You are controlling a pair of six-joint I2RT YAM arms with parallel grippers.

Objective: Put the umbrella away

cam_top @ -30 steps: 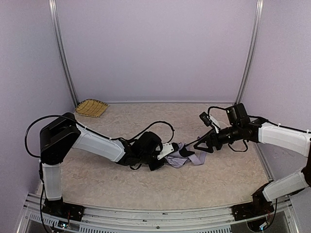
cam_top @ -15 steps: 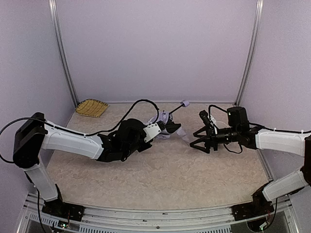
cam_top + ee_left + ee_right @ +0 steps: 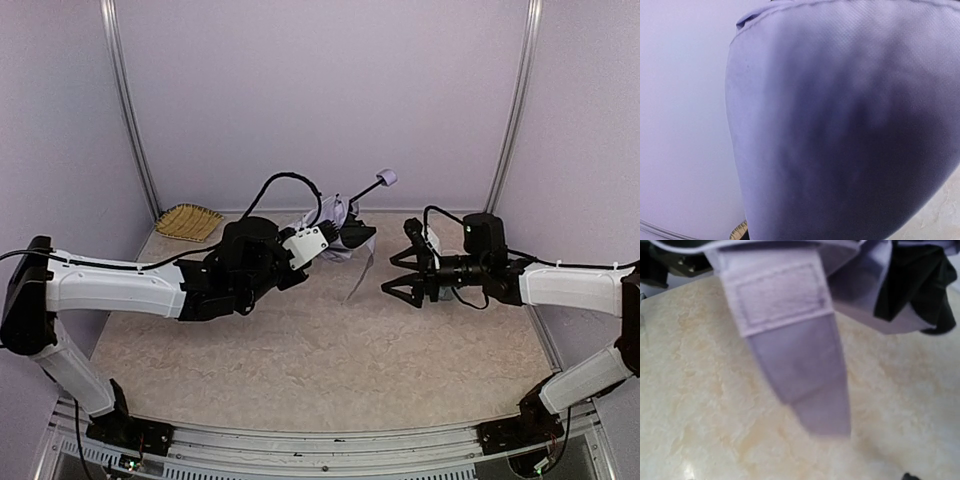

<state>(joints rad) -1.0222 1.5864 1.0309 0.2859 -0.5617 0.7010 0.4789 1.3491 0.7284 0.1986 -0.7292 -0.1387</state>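
From above, the left fingers [image 3: 336, 242] are pinching the umbrella [image 3: 337, 216] up over the bench [image 3: 330, 370]. The right fingers [image 3: 397, 264] are gaping wide, holding nothing. Left wrist: cloth [image 3: 840, 125] is filling most of the view. Right wrist: the strap [image 3: 790, 340] is dangling close, and grabbing its middle slowly seems best.

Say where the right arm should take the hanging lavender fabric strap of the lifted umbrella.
Probably the plain lower end of the lavender fabric strap, below the stitched patch, approached from the right, where the open jaws face it. It hangs flat and free beneath the bunched lavender-and-black folding umbrella, offering two broad faces to pinch.
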